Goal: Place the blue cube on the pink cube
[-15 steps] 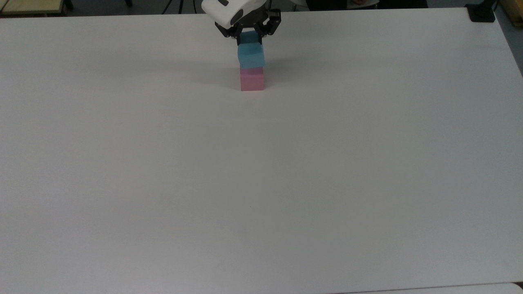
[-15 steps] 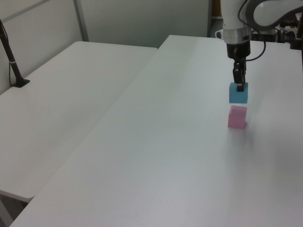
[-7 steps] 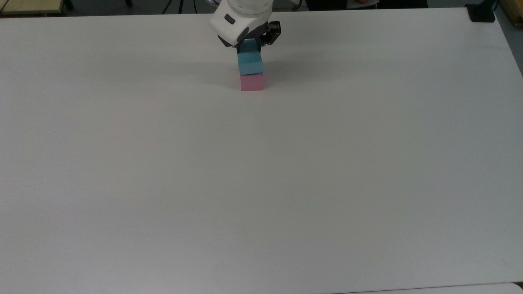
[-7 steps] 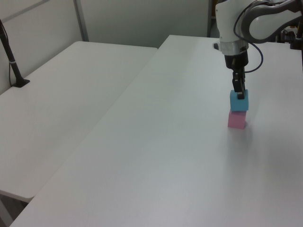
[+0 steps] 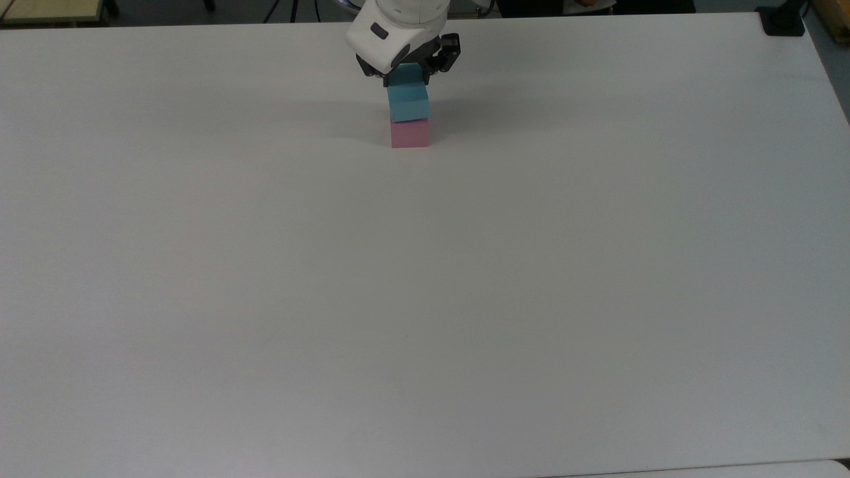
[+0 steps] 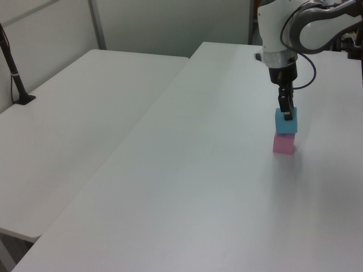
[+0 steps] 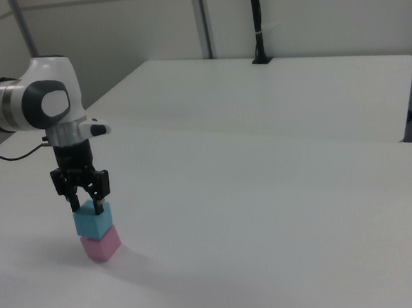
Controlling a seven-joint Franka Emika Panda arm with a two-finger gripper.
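The blue cube (image 5: pixel 408 101) is being seated on the pink cube (image 5: pixel 410 134); the faces are touching and the edges are lined up closely in the left view and right view. The stack is sitting near the far edge of the counter (image 5: pixel 425 299) in the top view. The blue cube is still between the fingers (image 7: pixel 97 195) at its upper part, with the gripper (image 7: pixel 86 201) pointing straight down over it.

Progress: placement is judged as essentially done, since no gap is being shown between the cubes. What is being left: the fingers are to be spread further and the arm lifted clear without the stack being nudged.

Change from the earlier frames: one second ago the blue cube was being held above the pink cube with a clear gap; half a second ago contact was already being made. Since then almost nothing is being shifted apart from a slight settling of the wrist and a slight opening of the fingers.
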